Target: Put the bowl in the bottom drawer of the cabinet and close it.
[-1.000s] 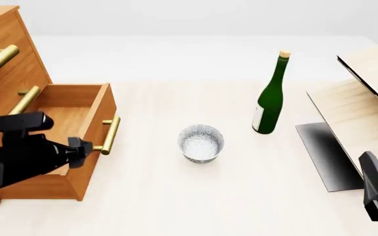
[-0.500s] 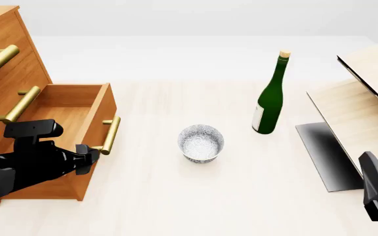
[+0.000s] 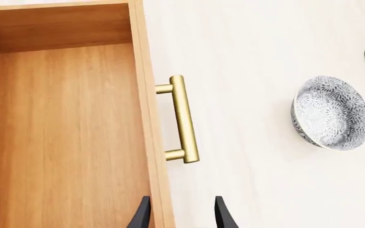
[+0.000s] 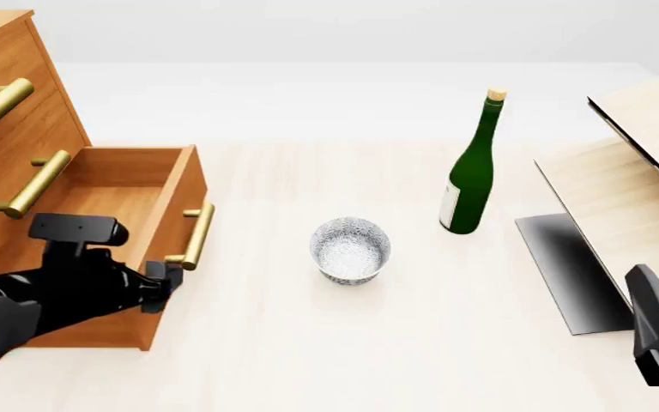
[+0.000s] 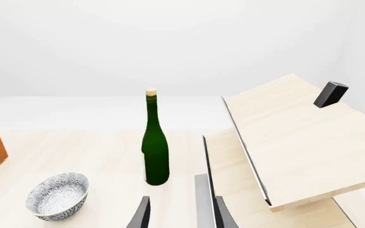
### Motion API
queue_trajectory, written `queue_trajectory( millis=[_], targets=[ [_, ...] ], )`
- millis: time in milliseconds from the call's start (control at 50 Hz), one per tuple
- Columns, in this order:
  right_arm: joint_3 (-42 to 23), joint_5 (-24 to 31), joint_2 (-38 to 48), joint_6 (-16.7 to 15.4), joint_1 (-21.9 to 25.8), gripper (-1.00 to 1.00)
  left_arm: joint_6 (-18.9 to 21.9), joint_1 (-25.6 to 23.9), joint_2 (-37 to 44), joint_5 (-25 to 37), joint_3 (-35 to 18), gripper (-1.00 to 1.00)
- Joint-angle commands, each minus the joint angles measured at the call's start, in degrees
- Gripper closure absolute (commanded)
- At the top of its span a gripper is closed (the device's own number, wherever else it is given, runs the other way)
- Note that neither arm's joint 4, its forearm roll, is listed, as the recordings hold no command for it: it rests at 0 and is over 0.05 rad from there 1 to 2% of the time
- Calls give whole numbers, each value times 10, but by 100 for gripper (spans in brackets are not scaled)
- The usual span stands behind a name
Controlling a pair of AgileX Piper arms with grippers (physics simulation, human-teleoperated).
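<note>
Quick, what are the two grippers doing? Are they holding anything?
Left gripper: open, holding nothing, by the bottom drawer front.
Right gripper: open, holding nothing.

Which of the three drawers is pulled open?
The bottom drawer of the cabinet: it juts out with its inside showing bare, while the two above sit flush and shut.

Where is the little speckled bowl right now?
In the front view, the bowl sits upright on the table's middle, between the open bottom drawer at left and the green bottle at right.

Pale wood table (image 4: 306, 360) under soft, even light; plain white wall (image 5: 169, 42) behind. Light-wood structure (image 4: 638, 172) sits at the right.
</note>
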Motion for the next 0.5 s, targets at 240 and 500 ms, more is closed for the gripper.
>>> queue_trajectory(
  millis=[240, 500],
  targets=[
    [0, 0, 1, 0, 0, -100, -2, -33, 8, 2, 8, -100],
    [0, 0, 1, 0, 1, -100, -13, -59, 15, -4, 5, -100]
  ],
)
